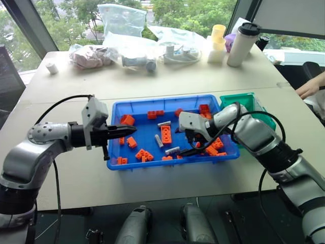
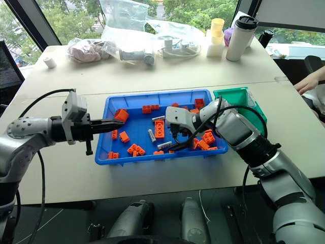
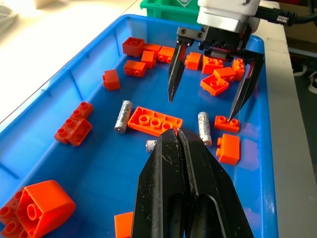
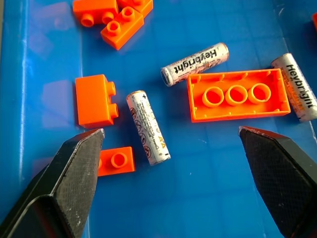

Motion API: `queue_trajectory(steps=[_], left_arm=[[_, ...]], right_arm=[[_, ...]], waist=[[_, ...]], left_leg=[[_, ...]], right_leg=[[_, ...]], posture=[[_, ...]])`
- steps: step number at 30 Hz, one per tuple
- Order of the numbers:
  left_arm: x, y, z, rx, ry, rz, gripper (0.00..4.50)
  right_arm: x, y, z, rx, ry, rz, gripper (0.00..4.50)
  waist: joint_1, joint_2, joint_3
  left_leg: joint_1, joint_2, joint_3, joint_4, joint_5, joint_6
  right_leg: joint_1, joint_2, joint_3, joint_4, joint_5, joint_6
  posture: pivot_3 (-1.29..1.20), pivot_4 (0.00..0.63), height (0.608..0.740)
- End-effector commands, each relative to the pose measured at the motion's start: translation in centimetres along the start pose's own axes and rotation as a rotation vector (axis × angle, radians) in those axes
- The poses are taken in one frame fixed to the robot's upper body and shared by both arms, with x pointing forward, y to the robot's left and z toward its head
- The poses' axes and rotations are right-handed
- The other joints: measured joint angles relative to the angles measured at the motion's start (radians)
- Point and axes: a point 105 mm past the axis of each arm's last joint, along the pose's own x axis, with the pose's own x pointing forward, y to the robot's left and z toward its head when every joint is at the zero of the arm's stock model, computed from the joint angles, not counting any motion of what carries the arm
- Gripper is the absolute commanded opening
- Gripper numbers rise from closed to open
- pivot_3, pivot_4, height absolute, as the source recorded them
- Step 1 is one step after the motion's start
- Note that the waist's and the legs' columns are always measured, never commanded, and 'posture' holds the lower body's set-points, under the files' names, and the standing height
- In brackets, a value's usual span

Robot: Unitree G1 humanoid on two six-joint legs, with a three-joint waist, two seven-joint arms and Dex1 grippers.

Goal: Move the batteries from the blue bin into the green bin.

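Note:
The blue bin [image 1: 114,133] lies mid-table with orange bricks and three batteries [image 4: 148,127], [image 4: 195,64], [image 4: 296,87] on its floor. My right gripper [image 4: 169,133] is open and points down into the bin's right half. Its fingers hang a little above the floor on either side of one battery [image 3: 204,127], touching nothing. My left gripper [image 1: 133,130] is shut and empty. It reaches level over the bin's left part, its tip [image 3: 176,133] well above the batteries. The green bin [image 1: 244,100] stands against the blue bin's far right corner, partly hidden by my right arm.
Orange bricks [image 1: 166,134] lie scattered through the blue bin, some close to the batteries. Along the table's far edge stand plastic bags [image 1: 122,20], a tall tumbler [image 1: 242,44] and a yellow cup [image 1: 218,34]. A person's hand [image 1: 310,87] rests at the right edge.

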Motion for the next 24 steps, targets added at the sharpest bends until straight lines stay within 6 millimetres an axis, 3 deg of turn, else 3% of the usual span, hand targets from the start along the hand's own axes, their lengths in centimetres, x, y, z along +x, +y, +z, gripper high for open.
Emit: queue_trajectory(steps=[1, 6, 7, 9, 16, 22, 24], left_arm=[[-0.4, -0.1, 0.9, 0.039, -0.022, 0.020, 0.00], [-0.4, -0.2, 0.9, 0.040, -0.021, 0.028, 0.00], [-0.4, -0.2, 0.8, 0.041, -0.021, 0.030, 0.00], [-0.3, -0.1, 0.8, 0.044, -0.020, 0.033, 0.00], [0.0, 0.0, 0.6, 0.053, -0.020, 0.034, 0.00], [0.2, 0.1, 0.6, 0.059, -0.027, 0.031, 0.00], [0.3, 0.2, 0.6, 0.062, -0.028, 0.029, 0.00]], right_arm=[[0.4, -0.2, 0.8, -0.067, 0.015, -0.006, 4.47], [1.2, -0.5, 0.2, -0.090, 0.058, -0.021, 4.47], [1.4, -0.7, 0.0, -0.095, 0.075, -0.033, 4.24], [1.6, -0.9, -0.2, -0.095, 0.088, -0.050, 3.63], [0.0, -1.3, 0.3, -0.068, 0.073, -0.101, 0.04], [-5.8, -2.3, 0.8, -0.024, 0.044, -0.242, 0.04], [-10.7, -3.6, 1.4, 0.040, -0.026, -0.398, 0.04]], waist=[[0.000, 0.000, 0.000], [0.000, 0.000, 0.000], [0.000, 0.000, 0.000], [0.000, 0.000, 0.000], [0.002, 0.000, 0.000], [0.003, 0.000, 0.000], [0.003, 0.000, 0.000]], left_leg=[[0.000, 0.000, 0.000, 0.000, 0.000, 0.000], [0.000, 0.000, 0.000, 0.000, 0.001, -0.001], [0.000, 0.000, 0.000, 0.000, 0.001, -0.001], [0.000, 0.000, 0.000, 0.000, 0.001, -0.002], [0.000, 0.000, 0.000, 0.000, 0.001, -0.002], [0.000, -0.001, 0.000, 0.000, 0.000, 0.000], [0.000, 0.000, 0.000, 0.000, -0.001, 0.001]], right_leg=[[0.000, 0.000, 0.000, 0.000, 0.000, 0.000], [0.000, 0.000, 0.000, 0.000, 0.000, 0.000], [0.000, 0.000, 0.000, 0.000, 0.000, 0.000], [0.000, 0.000, 0.000, 0.000, 0.000, 0.000], [0.000, 0.000, 0.000, 0.000, 0.000, 0.000], [0.000, 0.000, 0.000, 0.000, 0.000, 0.000], [0.000, 0.000, 0.000, 0.000, 0.000, 0.000]], posture=[[0.00, 0.150, 0.740], [0.00, 0.150, 0.740], [0.00, 0.150, 0.740], [0.00, 0.150, 0.740], [0.00, 0.150, 0.740], [0.00, 0.150, 0.740], [0.00, 0.150, 0.740]])
